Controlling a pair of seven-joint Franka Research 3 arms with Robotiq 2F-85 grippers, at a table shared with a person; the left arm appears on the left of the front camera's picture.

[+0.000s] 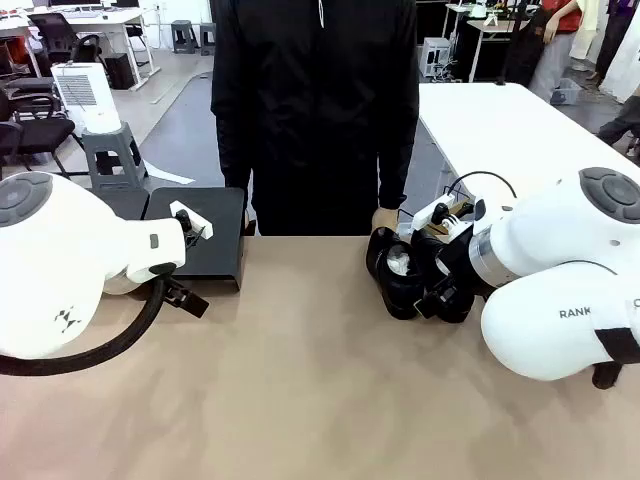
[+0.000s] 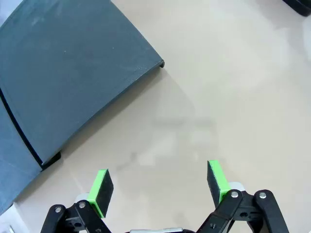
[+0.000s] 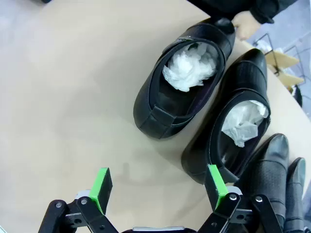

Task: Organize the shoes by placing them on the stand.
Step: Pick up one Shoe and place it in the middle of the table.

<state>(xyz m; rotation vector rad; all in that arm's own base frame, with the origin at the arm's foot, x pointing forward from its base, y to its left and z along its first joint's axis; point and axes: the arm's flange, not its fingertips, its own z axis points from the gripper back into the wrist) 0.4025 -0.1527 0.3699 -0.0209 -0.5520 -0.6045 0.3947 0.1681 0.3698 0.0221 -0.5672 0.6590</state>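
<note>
Several glossy black shoes (image 1: pixel 398 272) stuffed with white paper lie clustered at the table's far right. In the right wrist view, one shoe (image 3: pixel 181 90) and a second shoe (image 3: pixel 235 127) lie side by side, with a third shoe (image 3: pixel 272 170) beyond the right pad. My right gripper (image 3: pixel 158 187) hangs open just above them, its right pad near the second shoe's heel, holding nothing. Next to the shoes in the front view is the same right gripper (image 1: pixel 443 296). The black stand (image 1: pixel 200 232) sits at the far left with nothing on it. My left gripper (image 2: pixel 159 184) is open over bare table beside the stand (image 2: pixel 63 73).
A person in black stands at the far edge, one hand (image 1: pixel 385 218) resting on the shoes' far end; the same hand (image 3: pixel 245 23) shows in the right wrist view. The tan table (image 1: pixel 310 390) stretches between stand and shoes. My two bulky white arms crowd both sides.
</note>
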